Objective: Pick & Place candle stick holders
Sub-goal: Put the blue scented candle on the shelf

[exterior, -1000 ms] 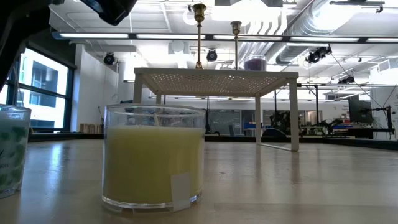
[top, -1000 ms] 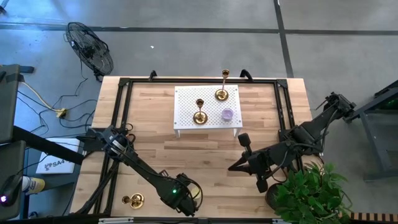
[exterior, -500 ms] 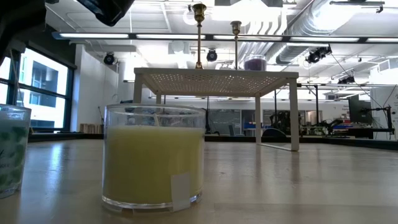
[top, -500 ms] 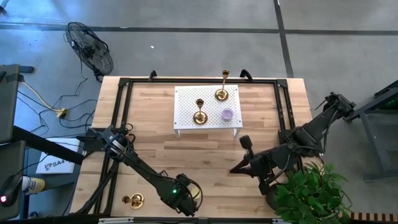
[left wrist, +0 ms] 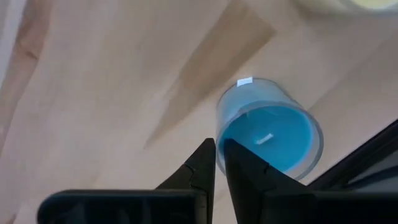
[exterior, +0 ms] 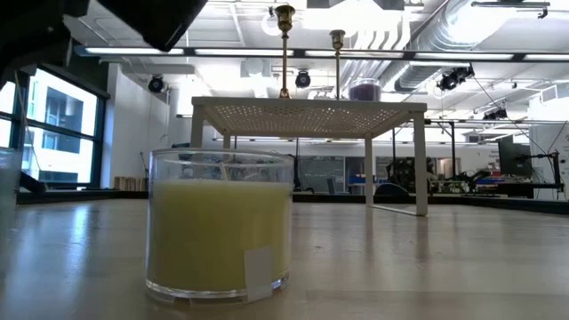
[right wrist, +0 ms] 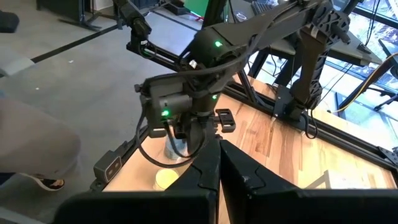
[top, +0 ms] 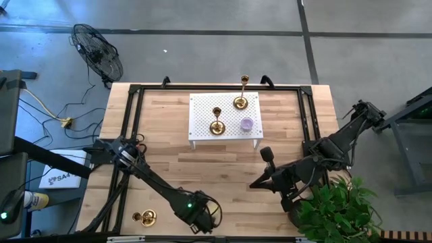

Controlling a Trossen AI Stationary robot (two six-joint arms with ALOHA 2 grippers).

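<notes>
Candle stick holders stand in two places. Two of them, one (top: 217, 125) near the middle and one (top: 240, 102) toward the far edge, sit on the white perforated stand (top: 202, 111) at the far middle of the table (top: 223, 165), next to a small purple cup (top: 247, 124); a third holder (top: 144, 217) stands alone on the table's near left corner. From the low view the two on the stand show as slim brass stems (exterior: 284, 49) rising above its top.

Left gripper (left wrist: 217, 163) hangs low over the near edge of the table, well right of the lone holder, with its fingers (left wrist: 203, 168) drawn almost together and the wall of a blue candle's glass jar (left wrist: 270, 134) between them. A yellow candle in a glass jar (exterior: 219, 231) fills the front of the low view.

Right gripper (right wrist: 219, 163) is closed and empty (it waits above the table's right side, pointing toward the left arm). A leafy plant (top: 334, 209) stands at the near right corner.
</notes>
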